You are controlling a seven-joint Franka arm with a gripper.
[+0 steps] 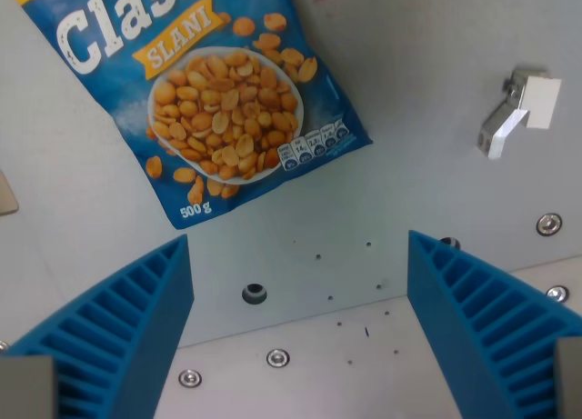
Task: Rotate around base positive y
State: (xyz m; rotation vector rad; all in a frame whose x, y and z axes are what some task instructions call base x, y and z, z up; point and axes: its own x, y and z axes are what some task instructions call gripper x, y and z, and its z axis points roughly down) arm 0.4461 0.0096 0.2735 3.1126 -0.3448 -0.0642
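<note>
Blue ribbed fingers (118,337) spread wide apart, nothing between them, gripper (300,333) over bare grey table (382,192) dotted with screws. Beyond, toward the wrist view's upper left, a blue peanut bag (214,92), flat, tilted, untouched. White bracket (518,110) off at upper right. No telling how much rotation is done from this single view; probably underway.

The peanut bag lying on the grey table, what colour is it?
The peanut bag is blue, with white lettering, a yellow banner and pictured peanuts; the wrist view shows it.
</note>
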